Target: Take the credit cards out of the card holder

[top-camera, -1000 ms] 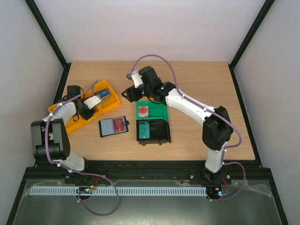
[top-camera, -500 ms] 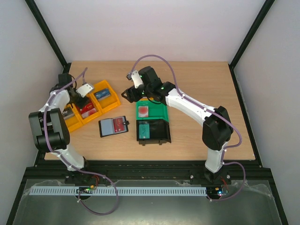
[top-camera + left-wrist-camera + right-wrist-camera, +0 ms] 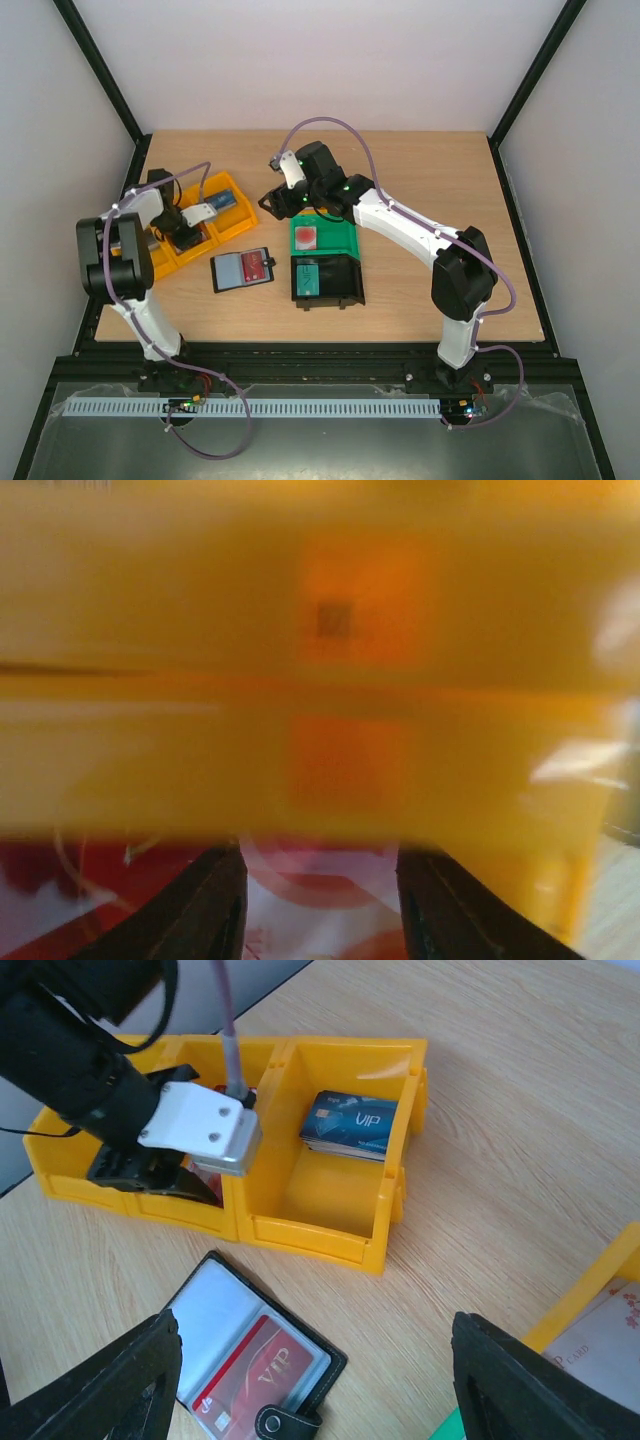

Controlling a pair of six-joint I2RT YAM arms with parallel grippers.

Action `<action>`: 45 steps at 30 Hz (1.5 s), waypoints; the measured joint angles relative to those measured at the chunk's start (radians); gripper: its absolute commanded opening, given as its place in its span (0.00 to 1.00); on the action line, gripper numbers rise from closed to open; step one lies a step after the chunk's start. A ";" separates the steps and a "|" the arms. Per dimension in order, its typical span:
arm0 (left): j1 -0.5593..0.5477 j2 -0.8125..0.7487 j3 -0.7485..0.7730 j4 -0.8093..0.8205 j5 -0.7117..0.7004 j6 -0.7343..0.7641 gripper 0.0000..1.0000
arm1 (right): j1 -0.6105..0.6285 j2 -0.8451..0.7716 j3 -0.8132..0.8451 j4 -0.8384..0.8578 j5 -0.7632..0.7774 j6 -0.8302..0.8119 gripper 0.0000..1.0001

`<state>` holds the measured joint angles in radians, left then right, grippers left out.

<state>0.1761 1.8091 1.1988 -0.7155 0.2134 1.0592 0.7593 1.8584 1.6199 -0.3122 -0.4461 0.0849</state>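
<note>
Jaws of the left gripper (image 3: 320, 905) stand apart, empty, over a red credit card (image 3: 305, 928) in the yellow bin (image 3: 305, 1232) (close-up blurred), the right gripper (image 3: 320, 1400) gapes wide, and the card holder (image 3: 232, 272) lies open on the worktop (image 3: 420, 170), another red card (image 3: 256, 266) inside.

The surface (image 3: 520, 1080) is pale, matt wood. The bins (image 3: 320, 1235) are smooth glossy plastic. The wallet (image 3: 215, 1310) has a shiny clear sleeve over a glossy card (image 3: 255, 1365).

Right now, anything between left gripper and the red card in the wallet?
Yes. The left gripper is down inside the yellow bin; its front wall stands between it and the red card in the open wallet.
</note>
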 measured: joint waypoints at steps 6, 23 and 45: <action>0.003 0.073 0.011 0.019 -0.045 0.003 0.86 | 0.000 0.000 0.000 -0.016 -0.002 -0.014 0.72; 0.018 -0.050 -0.122 0.218 -0.066 -0.028 0.38 | 0.000 0.000 0.000 -0.028 -0.013 -0.022 0.72; 0.119 0.020 0.151 0.214 0.115 -0.283 0.36 | 0.000 0.000 0.000 -0.050 -0.019 -0.032 0.72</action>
<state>0.2951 1.8290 1.3499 -0.5011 0.3286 0.7765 0.7593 1.8584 1.6203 -0.3626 -0.4652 0.0525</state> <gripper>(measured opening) 0.350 0.716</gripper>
